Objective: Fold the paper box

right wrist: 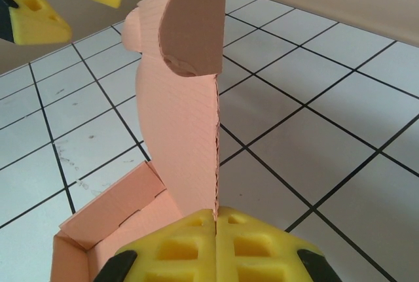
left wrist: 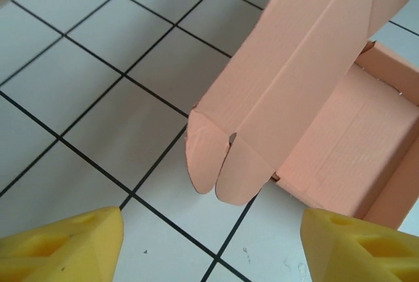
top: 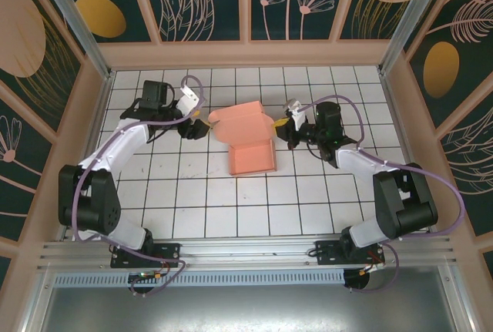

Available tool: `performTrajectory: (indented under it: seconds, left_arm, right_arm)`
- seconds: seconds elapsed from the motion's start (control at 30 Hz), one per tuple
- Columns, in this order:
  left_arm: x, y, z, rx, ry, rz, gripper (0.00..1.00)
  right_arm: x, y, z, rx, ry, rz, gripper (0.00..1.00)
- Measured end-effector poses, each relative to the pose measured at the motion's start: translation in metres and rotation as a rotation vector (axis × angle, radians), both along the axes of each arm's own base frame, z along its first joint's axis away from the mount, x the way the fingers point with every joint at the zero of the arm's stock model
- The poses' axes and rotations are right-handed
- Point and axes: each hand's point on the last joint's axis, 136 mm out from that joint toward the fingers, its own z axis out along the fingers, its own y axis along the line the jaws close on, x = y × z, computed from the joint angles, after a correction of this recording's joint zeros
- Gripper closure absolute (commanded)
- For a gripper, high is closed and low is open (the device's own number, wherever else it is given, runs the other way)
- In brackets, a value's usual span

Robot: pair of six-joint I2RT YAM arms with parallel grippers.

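Left gripper (top: 202, 126) stands with its yellow fingers (left wrist: 65, 243) wide apart and nothing between them, just beside the rounded flaps (left wrist: 222, 164) on the raised lid (left wrist: 308, 66) of the paper box (top: 250, 143); right gripper (top: 283, 125) is pinched tight on the lid's opposite edge, holding it upright; the box's shallow tray (top: 253, 159) lies open on the white tiled table (top: 231, 209), between both arms.
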Motion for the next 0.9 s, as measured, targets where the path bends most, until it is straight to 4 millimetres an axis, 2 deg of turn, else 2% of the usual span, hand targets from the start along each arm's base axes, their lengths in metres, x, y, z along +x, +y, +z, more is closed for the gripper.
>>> performTrajectory:
  seconds: [0.13, 0.3, 0.43, 0.57, 0.7, 0.83, 0.9]
  left_arm:
    - [0.005, -0.001, -0.004, -0.001, 0.003, -0.01, 0.23]
    - [0.02, 0.0, -0.032, 0.039, 0.052, -0.027, 0.14]
    - [0.012, -0.006, -0.048, 0.019, 0.093, -0.102, 0.13]
    - [0.006, -0.016, -0.051, -0.028, 0.118, -0.179, 0.25]
    - [0.002, -0.022, -0.054, -0.053, 0.152, -0.251, 0.51]
    - [-0.012, -0.024, -0.06, -0.058, 0.199, -0.31, 0.57]
    - [-0.02, -0.023, -0.061, -0.06, 0.225, -0.325, 0.66]
  right_arm:
    - [-0.002, 0.001, 0.004, 0.019, -0.006, 0.027, 1.0]
    - [-0.008, 0.003, 0.005, 0.027, -0.004, 0.065, 1.0]
    - [-0.015, 0.005, 0.001, 0.023, 0.01, 0.096, 1.0]
    - [-0.019, 0.006, -0.003, 0.007, 0.029, 0.12, 1.0]
    - [-0.019, 0.007, -0.003, -0.009, 0.031, 0.136, 1.0]
    - [-0.02, 0.006, -0.004, -0.021, 0.036, 0.142, 1.0]
    - [-0.019, 0.007, -0.005, -0.024, 0.037, 0.143, 1.0]
